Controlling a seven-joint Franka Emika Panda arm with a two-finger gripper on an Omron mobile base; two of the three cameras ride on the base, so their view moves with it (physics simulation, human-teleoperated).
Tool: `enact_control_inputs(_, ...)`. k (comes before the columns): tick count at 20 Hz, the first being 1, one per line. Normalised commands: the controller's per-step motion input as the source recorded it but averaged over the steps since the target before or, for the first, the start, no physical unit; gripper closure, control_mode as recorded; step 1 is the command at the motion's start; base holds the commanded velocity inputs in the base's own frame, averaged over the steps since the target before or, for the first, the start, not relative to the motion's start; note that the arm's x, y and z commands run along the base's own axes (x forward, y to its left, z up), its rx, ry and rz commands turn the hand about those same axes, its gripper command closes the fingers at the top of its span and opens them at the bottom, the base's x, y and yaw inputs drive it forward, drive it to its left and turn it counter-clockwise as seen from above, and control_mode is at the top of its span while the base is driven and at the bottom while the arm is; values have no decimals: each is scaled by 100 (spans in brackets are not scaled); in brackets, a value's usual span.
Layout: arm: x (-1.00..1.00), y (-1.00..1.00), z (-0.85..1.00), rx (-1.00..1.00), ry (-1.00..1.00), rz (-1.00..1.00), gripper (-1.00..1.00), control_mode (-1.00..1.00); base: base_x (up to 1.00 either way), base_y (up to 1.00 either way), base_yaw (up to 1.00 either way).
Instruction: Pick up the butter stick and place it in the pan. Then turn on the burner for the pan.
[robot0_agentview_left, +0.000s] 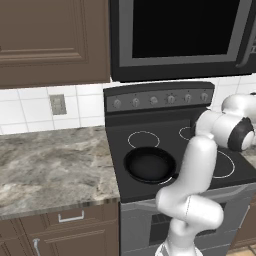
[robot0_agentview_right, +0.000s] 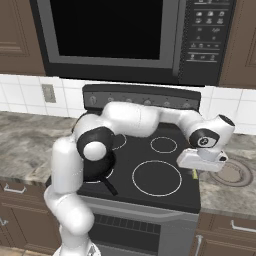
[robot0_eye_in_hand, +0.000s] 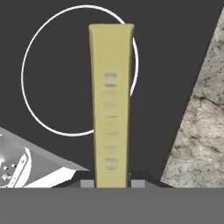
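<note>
Nearest the camera on the hand: butter stick (robot0_eye_in_hand: 111, 105), a slim pale yellow bar with flat faces, squared corners and faint printed marks along its length, rising straight up from between the two fingertips. Gripper (robot0_eye_in_hand: 112, 183) clenched on the butter stick at its near end, bar reaching away along the gripper's line. Seen from the right base camera as a thin yellow sliver (robot0_agentview_right: 194, 173) poking out under the white hand, above the right edge of the stove.

Below the bar: stovetop (robot0_eye_in_hand: 52, 52), smooth, matte, dark glass, marked with a thin white burner ring (robot0_eye_in_hand: 27, 65) that the butter stick crosses on one side. Off to the side, speckled grey-brown stone countertop (robot0_eye_in_hand: 201, 127), mottled and veined, meeting the stovetop along a straight edge.

Farther left on the stovetop: pan (robot0_agentview_left: 150, 165), round, black, low-walled, sitting on the front left burner, well apart from the held butter stick. Long straight black handle (robot0_agentview_right: 107, 186) pointing toward the front edge of the stove. White glossy arm (robot0_agentview_left: 192, 175) bending across in front of the pan's right side, partly hiding it in both base views.

Beyond: row of round grey knobs (robot0_agentview_left: 161, 99) on the stove's back panel, white tiled wall (robot0_agentview_left: 30, 107) with a grey outlet plate (robot0_agentview_left: 58, 104), dark microwave (robot0_agentview_right: 125, 35) overhead, brown panelled wooden cabinets (robot0_agentview_left: 50, 40) beside it.
</note>
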Motion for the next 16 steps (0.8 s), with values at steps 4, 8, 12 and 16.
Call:
enact_control_inputs(4, -13, 63, 29, -2, 0, 0, 100, -100, 0, 0, 0)
enact_control_inputs(8, -15, 56, 31, -2, 0, 0, 100, -100, 0, 0, 0)
enact_control_inputs(12, -17, 58, 30, -3, 0, 0, 100, -100, 0, 0, 0)
enact_control_inputs(16, -12, 64, 23, -2, 0, 0, 100, -100, 0, 0, 0)
